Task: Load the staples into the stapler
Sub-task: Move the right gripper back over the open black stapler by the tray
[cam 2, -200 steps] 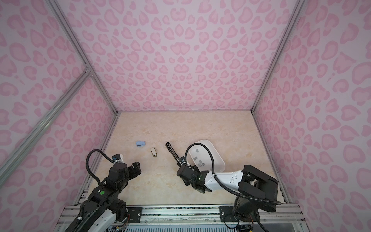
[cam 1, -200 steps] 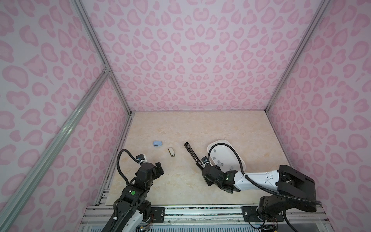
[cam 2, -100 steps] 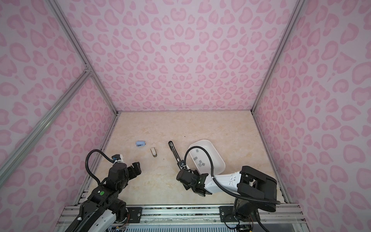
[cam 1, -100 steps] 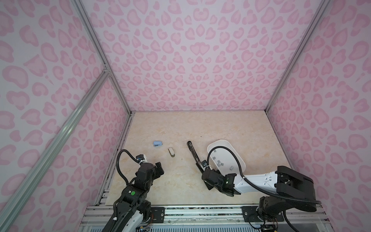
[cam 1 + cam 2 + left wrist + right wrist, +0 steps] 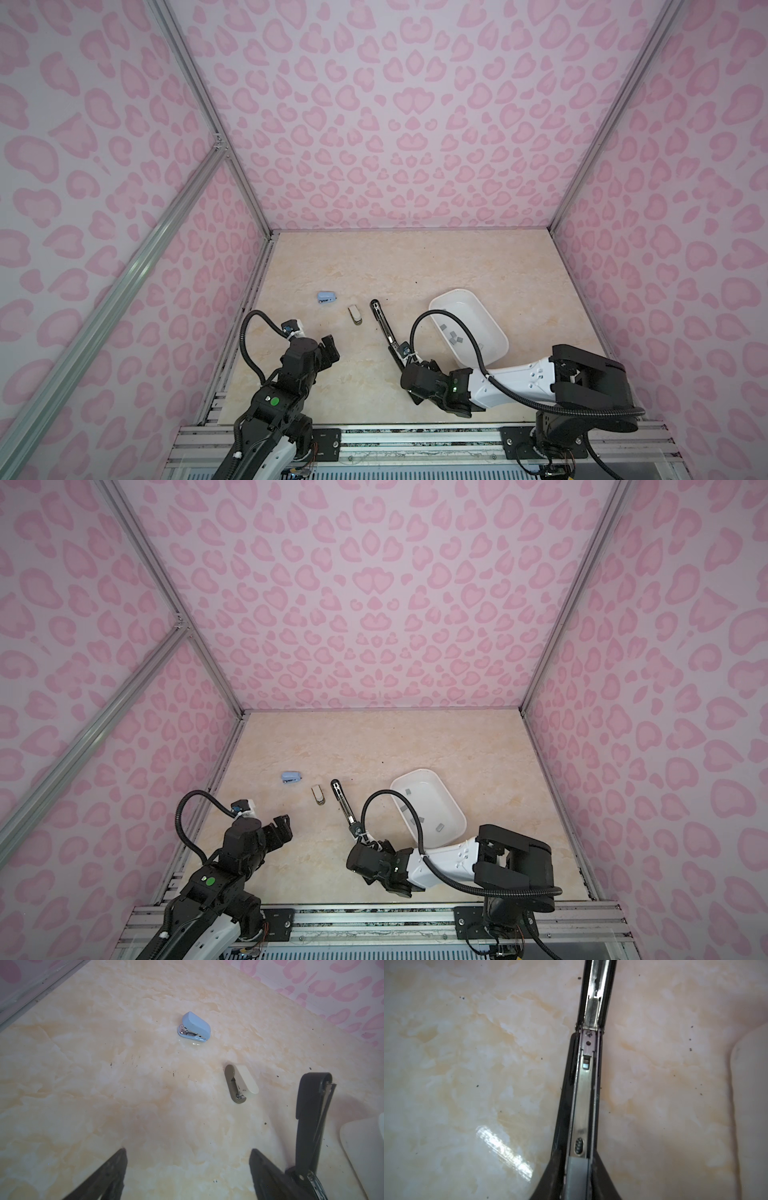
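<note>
The white tray [image 5: 486, 316], off the right gripper's [image 5: 576, 1153] side, held spare staples [image 5: 452, 333]; the opened black stapler [image 5: 586, 1095] ran straight ahead of its fingertips. Its jaws looked closed about the sides of the channel's near end, where there lay a grey staple block, which wanted seating square to the rails, slid not pressed. The left gripper [image 5: 188, 1150] stood wide apart, empty, well clear
</note>
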Controlling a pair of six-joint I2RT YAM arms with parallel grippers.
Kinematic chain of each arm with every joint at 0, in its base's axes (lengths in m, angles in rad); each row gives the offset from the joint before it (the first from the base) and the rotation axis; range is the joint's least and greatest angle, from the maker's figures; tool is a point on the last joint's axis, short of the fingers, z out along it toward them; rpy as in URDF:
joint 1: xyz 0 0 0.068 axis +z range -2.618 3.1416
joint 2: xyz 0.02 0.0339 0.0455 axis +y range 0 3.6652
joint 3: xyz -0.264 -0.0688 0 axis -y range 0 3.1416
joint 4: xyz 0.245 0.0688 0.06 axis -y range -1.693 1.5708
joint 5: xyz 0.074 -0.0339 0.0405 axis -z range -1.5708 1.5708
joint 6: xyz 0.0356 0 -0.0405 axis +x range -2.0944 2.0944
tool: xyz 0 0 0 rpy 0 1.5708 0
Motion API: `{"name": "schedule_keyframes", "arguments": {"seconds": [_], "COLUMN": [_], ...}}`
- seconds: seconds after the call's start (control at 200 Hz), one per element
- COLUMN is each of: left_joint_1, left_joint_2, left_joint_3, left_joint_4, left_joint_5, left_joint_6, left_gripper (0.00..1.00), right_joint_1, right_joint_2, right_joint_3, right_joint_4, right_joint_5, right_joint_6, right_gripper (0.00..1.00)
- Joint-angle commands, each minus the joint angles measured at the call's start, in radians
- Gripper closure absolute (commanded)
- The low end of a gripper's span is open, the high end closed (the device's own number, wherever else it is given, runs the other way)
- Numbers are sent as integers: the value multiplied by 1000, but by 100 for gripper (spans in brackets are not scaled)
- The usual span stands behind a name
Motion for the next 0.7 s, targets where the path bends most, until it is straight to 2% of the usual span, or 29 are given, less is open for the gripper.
{"name": "schedule_keyframes", "arguments": {"seconds": [0.0, 0.17, 0.45, 0.54, 0.695], "left_joint_1": [0, 0, -1, -1, -1], "left_joint_2": [-3, -6, -7, -7, -6], "left_joint_3": [-2, -3, -2, -4, -4], "left_joint_4": [21, 22, 24, 25, 25], "left_joint_5": [3, 7, 17, 17, 15], "left_joint_6": [0, 2, 5, 5, 5], "left_gripper": [7, 7, 7, 7, 7], "right_joint_1": [24, 36, 89, 127, 148], "right_joint_2": [25, 37, -77, -100, -84], "right_joint_3": [18, 11, -119, -174, -259], "right_joint_4": [45, 63, 123, 193, 350], "right_joint_5": [17, 23, 89, 105, 92], "right_joint_6": [16, 19, 9, -11, -34], "right_gripper": [75, 71, 40, 35, 34]}}
